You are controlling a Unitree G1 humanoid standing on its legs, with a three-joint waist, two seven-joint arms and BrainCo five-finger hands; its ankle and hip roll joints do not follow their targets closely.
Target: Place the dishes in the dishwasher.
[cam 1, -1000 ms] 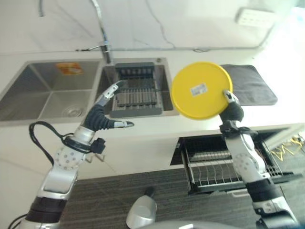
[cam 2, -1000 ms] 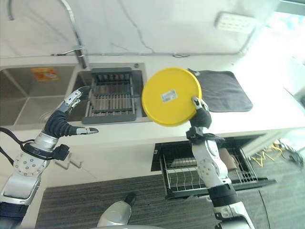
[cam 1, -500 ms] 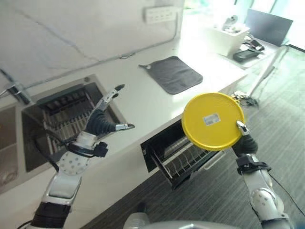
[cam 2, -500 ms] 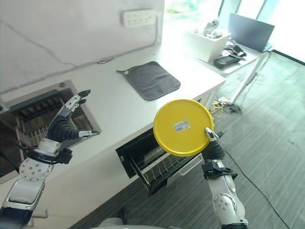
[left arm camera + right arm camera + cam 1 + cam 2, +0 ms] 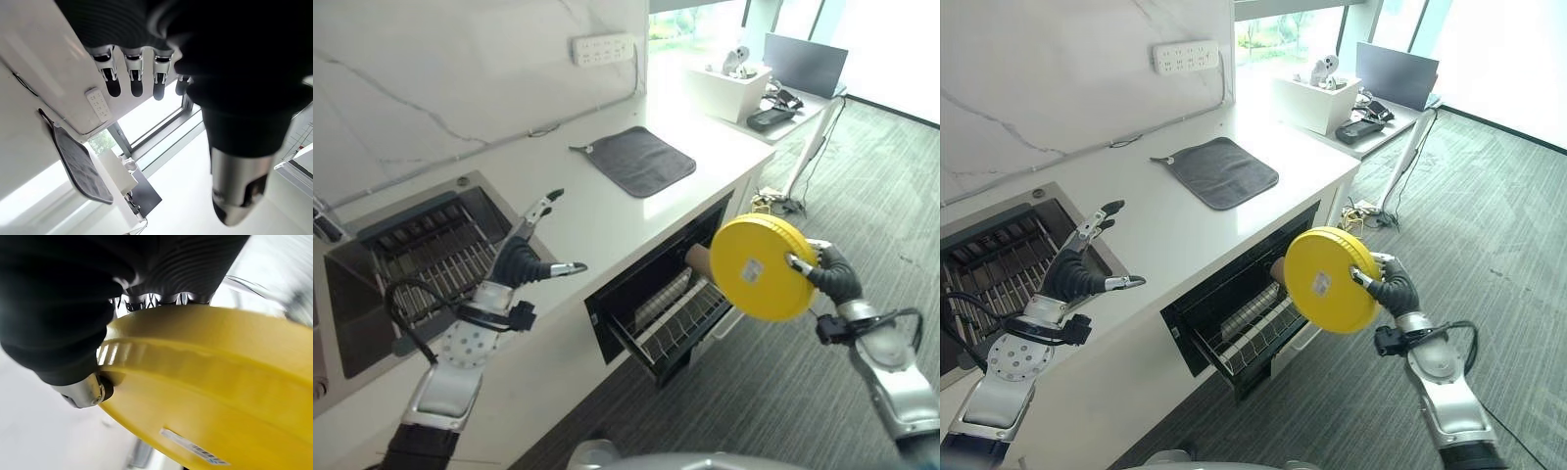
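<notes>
Yellow plate (image 5: 763, 268), white label (image 5: 749, 270), pinched by right hand (image 5: 829, 275).

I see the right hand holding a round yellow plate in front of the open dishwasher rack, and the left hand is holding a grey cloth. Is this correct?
Not fully. The right hand does hold the round yellow plate in front of the open dishwasher rack, but the left hand holds nothing: its fingers are spread open above the white counter. The grey cloth lies flat on the counter, apart from it. The left eye view shows this.

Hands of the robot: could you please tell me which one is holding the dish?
The right hand, pinching the yellow plate by the open dishwasher rack; the left hand hovers open, empty.
</notes>
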